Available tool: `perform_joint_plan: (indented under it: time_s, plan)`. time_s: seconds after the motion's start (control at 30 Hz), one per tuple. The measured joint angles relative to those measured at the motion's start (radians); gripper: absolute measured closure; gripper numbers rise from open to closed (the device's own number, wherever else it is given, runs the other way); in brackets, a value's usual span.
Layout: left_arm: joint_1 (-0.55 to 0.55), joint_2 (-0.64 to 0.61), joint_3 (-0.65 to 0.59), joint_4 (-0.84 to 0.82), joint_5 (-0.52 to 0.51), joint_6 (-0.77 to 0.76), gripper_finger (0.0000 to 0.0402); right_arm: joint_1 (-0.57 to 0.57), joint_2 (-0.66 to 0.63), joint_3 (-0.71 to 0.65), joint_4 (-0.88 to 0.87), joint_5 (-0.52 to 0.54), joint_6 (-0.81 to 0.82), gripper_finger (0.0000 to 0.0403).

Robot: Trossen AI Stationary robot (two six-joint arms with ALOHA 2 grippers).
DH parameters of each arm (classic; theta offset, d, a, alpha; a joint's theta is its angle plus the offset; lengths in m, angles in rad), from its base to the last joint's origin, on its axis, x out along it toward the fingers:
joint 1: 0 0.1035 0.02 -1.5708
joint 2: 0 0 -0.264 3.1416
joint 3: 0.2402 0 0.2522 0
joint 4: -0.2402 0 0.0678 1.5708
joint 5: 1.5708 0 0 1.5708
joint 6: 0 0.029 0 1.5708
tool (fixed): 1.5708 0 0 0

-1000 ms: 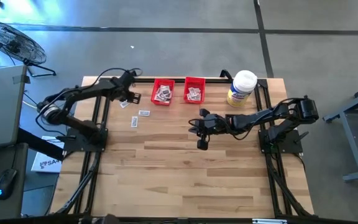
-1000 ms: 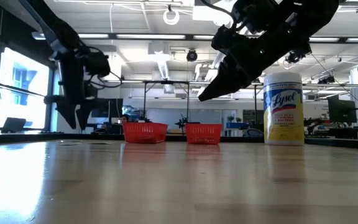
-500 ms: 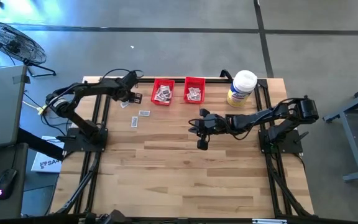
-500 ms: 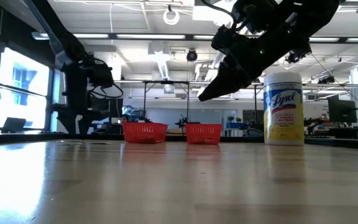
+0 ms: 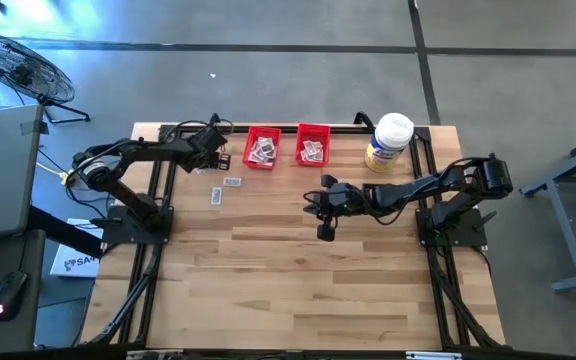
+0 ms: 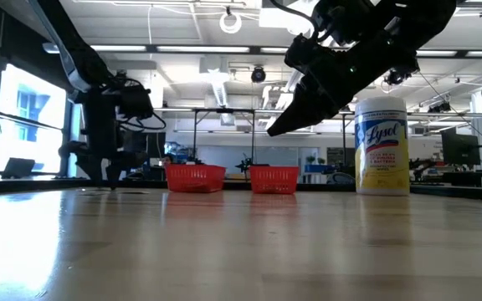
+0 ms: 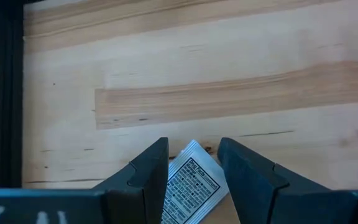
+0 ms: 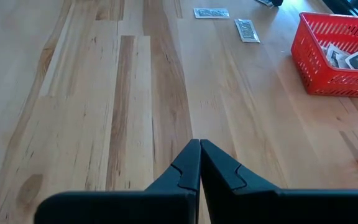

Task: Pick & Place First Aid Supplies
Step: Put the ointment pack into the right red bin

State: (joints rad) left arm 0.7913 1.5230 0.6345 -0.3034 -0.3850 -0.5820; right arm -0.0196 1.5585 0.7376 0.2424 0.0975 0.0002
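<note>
A white packet with dark print [image 7: 191, 186] lies flat on the wood near the table's far left. My left gripper [image 7: 193, 149] is open and down at the table [image 6: 110, 177], with one finger on each side of that packet. Two more packets [image 5: 232, 182] [image 5: 216, 196] lie on the table close by. Two red bins [image 5: 262, 147] [image 5: 313, 145] at the far edge hold more packets. My right gripper [image 8: 199, 146] is shut and empty, hovering above the middle of the table [image 5: 325, 230]. My left gripper comes at the white packet from above, its open fingers [image 7: 151, 171] on either side of the packet's upper corner [image 7: 193, 148]. I cannot tell whether they touch it. The packet lies flat on the table.
A large white-lidded jar with a yellow label [image 5: 388, 142] stands at the far right, beside the bins. A dark frame rail [image 7: 5, 93] runs along the table's edge close to my left gripper. Bare wood fills the near half of the table [image 5: 298, 290].
My left gripper has come down from above the table until its fingertips reach the tabletop by the packet. My right arm has kept still.
</note>
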Motion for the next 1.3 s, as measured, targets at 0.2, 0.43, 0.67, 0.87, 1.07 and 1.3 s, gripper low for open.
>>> perform_joint_plan:
  time_s: [0.2,0.43,0.67,0.87,1.07,1.3]
  plan:
    - [-0.036,0.001,-0.027,0.013,-0.032,-0.046,0.0262,0.0,0.0,0.0,0.0,0.0,0.0,0.04]
    - [-0.074,0.003,-0.032,0.013,-0.049,-0.078,0.0339,0.0,0.0,0.0,0.0,0.0,0.0,0.04]
    - [-0.081,0.004,-0.032,0.014,-0.041,-0.081,0.0398,0.0,0.0,0.0,0.001,0.0,0.0,0.04]
    - [-0.081,0.004,-0.033,0.016,-0.043,-0.072,0.04,0.0,0.0,0.0,0.001,0.0,0.0,0.04]
    - [-0.107,0.005,-0.011,0.001,-0.06,-0.051,0.0401,0.0,0.0,0.0,0.001,0.0,0.0,0.04]
    - [-0.201,0.006,0.016,-0.003,-0.028,-0.055,0.0401,0.0,0.0,0.0,0.001,0.0,0.0,0.04]
